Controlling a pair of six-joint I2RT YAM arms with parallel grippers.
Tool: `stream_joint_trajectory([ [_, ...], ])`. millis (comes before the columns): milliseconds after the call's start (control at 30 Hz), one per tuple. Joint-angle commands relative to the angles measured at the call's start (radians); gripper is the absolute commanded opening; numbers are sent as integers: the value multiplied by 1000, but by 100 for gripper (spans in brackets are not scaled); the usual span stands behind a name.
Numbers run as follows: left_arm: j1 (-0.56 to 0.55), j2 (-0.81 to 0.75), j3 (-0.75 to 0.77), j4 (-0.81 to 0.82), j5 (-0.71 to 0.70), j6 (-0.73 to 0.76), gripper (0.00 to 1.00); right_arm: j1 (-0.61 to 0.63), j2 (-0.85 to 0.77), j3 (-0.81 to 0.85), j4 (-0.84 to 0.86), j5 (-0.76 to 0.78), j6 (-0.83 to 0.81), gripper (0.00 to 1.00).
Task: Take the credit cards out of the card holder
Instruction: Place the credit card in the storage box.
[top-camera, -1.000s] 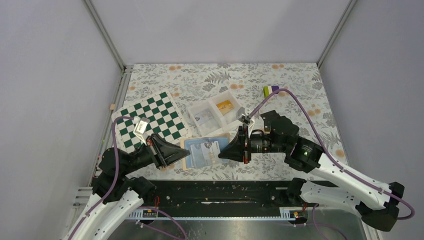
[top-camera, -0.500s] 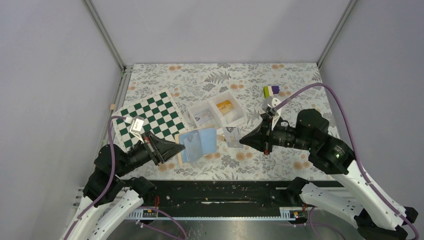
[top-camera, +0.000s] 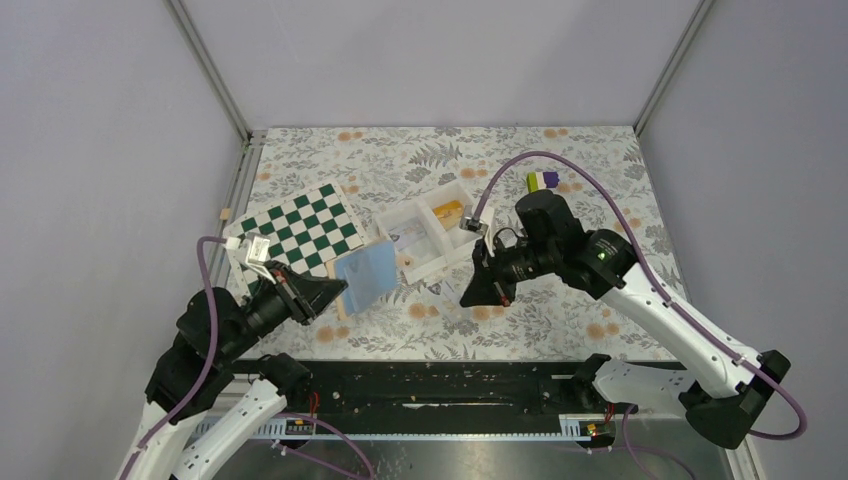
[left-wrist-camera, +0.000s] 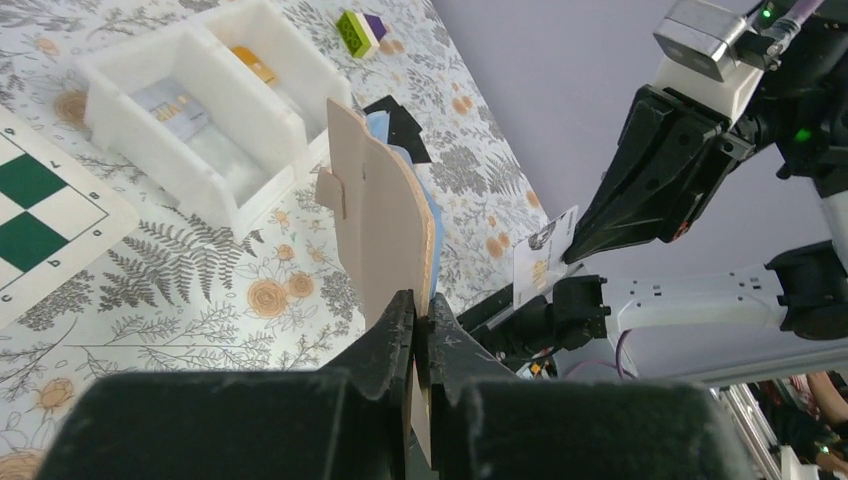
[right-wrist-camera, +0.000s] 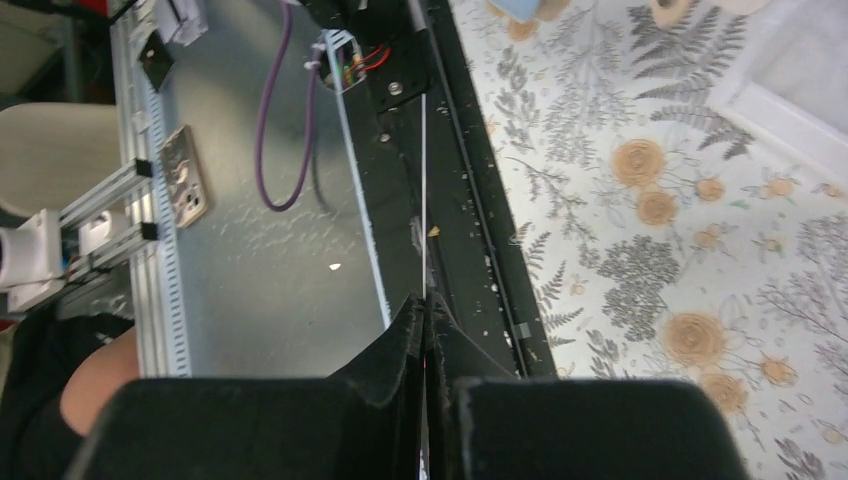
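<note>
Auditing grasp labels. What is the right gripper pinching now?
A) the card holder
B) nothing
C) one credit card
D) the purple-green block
C: the left wrist view shows a credit card clamped at the tips of the right gripper, while the left gripper has the card holder.

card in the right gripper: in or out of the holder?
Out. The right gripper pinches a credit card in the air, apart from the card holder held up by the left gripper.
</note>
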Motion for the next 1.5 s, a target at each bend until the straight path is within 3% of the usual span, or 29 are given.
stream_joint_trajectory([
  [0, 4, 4, -36, 108, 96, 13, 0, -4, 11, 12, 17, -161, -28, 0],
  [133, 4, 9, -46, 131, 132, 22, 0, -4, 25, 3, 73, -213, -3, 0],
  [600, 4, 61, -176, 304, 269, -69, 0, -7, -35, -104, 192, -129, 113, 0],
  [800, 4, 65, -95, 117, 19, -15, 0, -34, -10, -81, 187, -28, 161, 0],
  [967, 4, 48, -32, 14, -188, -6, 0, -65, 38, -81, 280, 48, 291, 0],
  [1100, 4, 3, -19, -32, -357, -6, 0, -66, 98, -159, 526, 227, 590, 0],
  [1233, 4, -34, -11, -54, -463, 12, 0, -65, 164, -301, 923, 445, 911, 0],
  [1467, 4, -71, 10, -76, -562, 95, 0, -51, 341, -341, 1152, 808, 1176, 0],
])
